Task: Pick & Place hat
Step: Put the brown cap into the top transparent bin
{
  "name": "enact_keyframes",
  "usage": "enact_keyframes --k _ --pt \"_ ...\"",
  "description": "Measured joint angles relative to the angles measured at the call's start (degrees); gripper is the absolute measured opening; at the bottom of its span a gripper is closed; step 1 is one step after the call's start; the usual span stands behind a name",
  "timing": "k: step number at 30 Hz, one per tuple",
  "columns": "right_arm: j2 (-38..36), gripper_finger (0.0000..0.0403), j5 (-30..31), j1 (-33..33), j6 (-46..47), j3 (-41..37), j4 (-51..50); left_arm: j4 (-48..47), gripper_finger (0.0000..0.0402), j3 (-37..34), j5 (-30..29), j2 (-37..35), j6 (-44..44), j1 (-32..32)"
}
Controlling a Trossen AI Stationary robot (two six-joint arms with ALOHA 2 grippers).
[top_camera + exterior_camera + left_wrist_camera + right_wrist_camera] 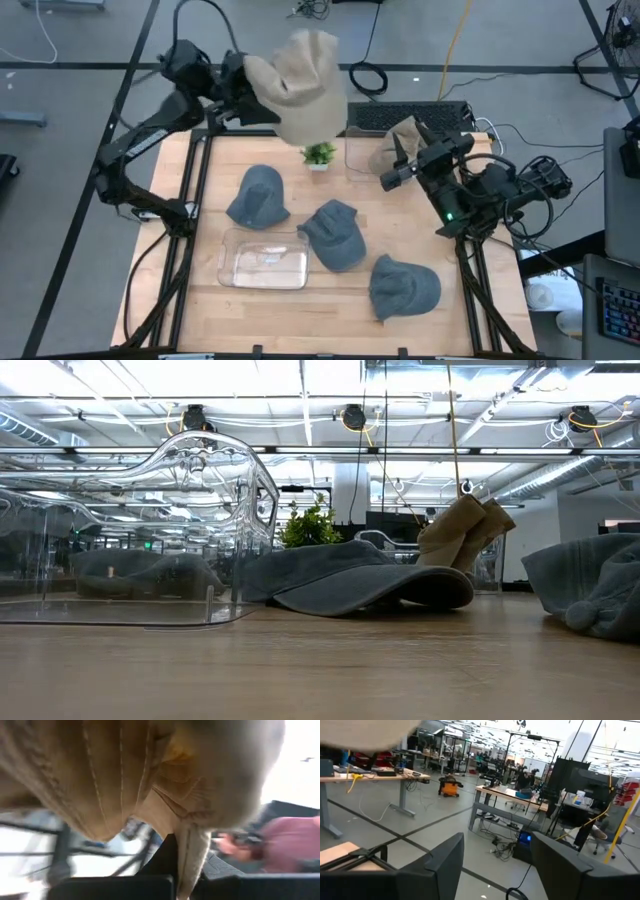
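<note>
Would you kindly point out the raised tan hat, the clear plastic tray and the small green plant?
tan hat [300, 90], high view, middle of its crown.
clear plastic tray [226, 268], high view, its left rim.
small green plant [320, 153], high view, its leaves.

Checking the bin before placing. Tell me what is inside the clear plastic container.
The clear plastic container shows only bare wood through its bottom; no hat lies inside. Three blue-grey caps lie beside it.

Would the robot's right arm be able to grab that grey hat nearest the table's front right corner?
Probably yes. The right gripper is open and empty near the table's back edge, and the grey hat lies uncovered on the same side with nothing between them. The left gripper holds a tan hat elsewhere.
</note>
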Motion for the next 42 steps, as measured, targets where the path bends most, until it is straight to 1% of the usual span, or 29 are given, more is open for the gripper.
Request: enact_keyframes --k 3,6,9,12,14,17,19,22,26,28,30,32,35,38,41,42 --pt "0.0 0.0216 -1.0 0.0 -0.1 0.0 -0.6 -15.6 0.0008 0.0 -5.9 -3.8 13.5 1.6" --pt "0.0 0.0217 -5.3 0.0 -0.2 0.0 -1.0 -28.3 0.0008 0.0 -11.3 -7.7 23.8 2.4" --pt "0.0 0.0216 -9.1 0.0 0.1 0.0 -1.0 -37.2 0.0008 0.0 -15.1 -10.9 30.0 2.6" --pt "0.0 0.0215 -11.3 0.0 1.3 0.1 -1.9 -44.2 0.0008 0.0 -19.3 -13.1 34.0 1.7" --pt "0.0 0.0215 -15.3 0.0 4.9 0.1 -6.3 -47.9 0.0008 -0.1 -22.0 -14.4 36.7 0.7" --pt "0.0 0.0215 -24.7 -1.0 13.3 0.2 -17.4 -53.9 0.0008 -0.1 -26.2 -16.4 41.1 -0.8" --pt "0.6 0.0215 -28.9 -2.6 19.7 0.2 -23.4 -57.8 0.0008 -0.1 -28.9 -17.3 43.2 -1.8" --pt "1.3 0.0215 -34.8 -5.8 28.3 0.2 -28.2 -62.7 0.0008 -0.1 -32.4 -18.3 45.0 -3.7" --pt "1.2 0.0215 -47.5 -9.7 37.4 0.2 -29.5 -68.6 0.0008 -0.1 -39.6 -19.5 49.0 -7.3" --pt "1.1 0.0215 -51.2 -11.6 40.6 0.4 -31.6 -71.4 0.0008 -0.1 -44.0 -19.4 51.3 -9.4" --pt "1.1 0.0215 -53.8 -13.6 43.4 2.1 -36.5 -73.6 0.0008 -0.1 -47.7 -19.2 53.1 -11.5" --pt "1.3 0.0215 -57.8 -16.0 46.9 4.5 -42.1 -75.5 0.0008 -0.1 -50.3 -18.9 54.6 -13.7" --pt "2.3 0.0215 -65.3 -19.6 52.0 8.6 -48.8 -77.8 0.0008 -0.1 -53.0 -18.0 56.7 -16.8" --pt "3.9 0.0215 -70.6 -22.3 54.2 11.8 -53.9 -78.2 0.0008 -0.1 -54.2 -16.6 57.1 -19.5" --pt "4.7 0.0215 -72.3 -23.9 54.3 14.3 -58.0 -78.1 0.0008 -0.1 -54.5 -15.0 57.9 -22.3" --pt "5.3 0.0215 -72.7 -24.3 54.4 15.0 -57.9 -78.1 0.0008 -0.1 -55.3 -14.4 58.0 -23.1"
